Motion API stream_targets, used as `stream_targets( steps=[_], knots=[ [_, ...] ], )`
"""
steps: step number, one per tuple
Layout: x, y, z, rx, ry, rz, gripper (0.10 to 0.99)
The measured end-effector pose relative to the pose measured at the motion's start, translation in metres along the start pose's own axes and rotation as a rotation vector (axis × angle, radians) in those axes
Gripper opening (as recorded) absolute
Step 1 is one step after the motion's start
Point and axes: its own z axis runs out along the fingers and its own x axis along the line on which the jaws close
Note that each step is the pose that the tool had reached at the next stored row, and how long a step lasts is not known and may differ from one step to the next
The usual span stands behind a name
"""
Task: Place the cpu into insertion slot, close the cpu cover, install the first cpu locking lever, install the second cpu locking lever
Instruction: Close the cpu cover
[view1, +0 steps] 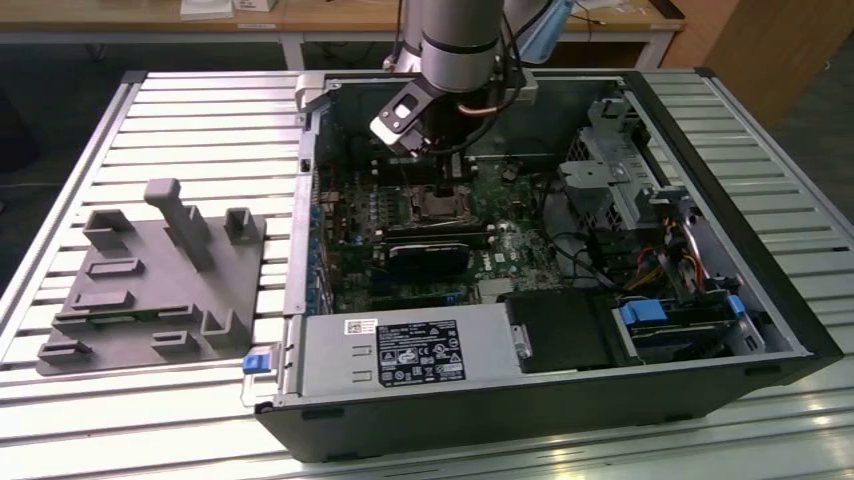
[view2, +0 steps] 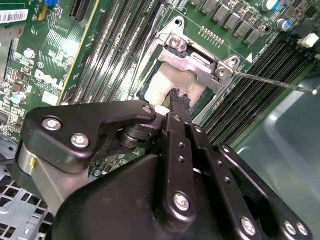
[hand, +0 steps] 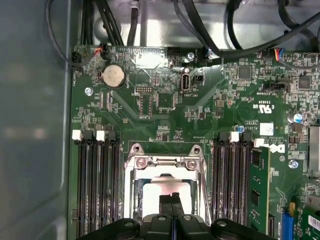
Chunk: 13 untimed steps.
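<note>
Black pincer (view2: 179, 96), closed tight, tips on silvery cpu (view2: 169, 80).

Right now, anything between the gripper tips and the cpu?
Nothing visible: in both wrist views the gripper hangs right over the cpu, whose bare top shows inside the cpu cover cut-out.

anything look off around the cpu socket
Yes: in the second wrist view a thin metal locking lever juts sideways from a corner of the cpu cover, out over the memory slots, instead of lying alongside it. The gripper sits shut over the cover's cut-out centre. Nothing else stands out.
</note>
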Motion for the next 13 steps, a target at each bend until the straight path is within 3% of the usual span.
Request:
stream_targets(
  steps=[8, 13],
  knots=[
    [0.0000, 0.0000, 0.0001, 0.000, 0.0001, -0.011, 0.106],
    [0.0000, 0.0000, 0.0001, 0.000, 0.0009, -0.088, 0.106]
  ],
)
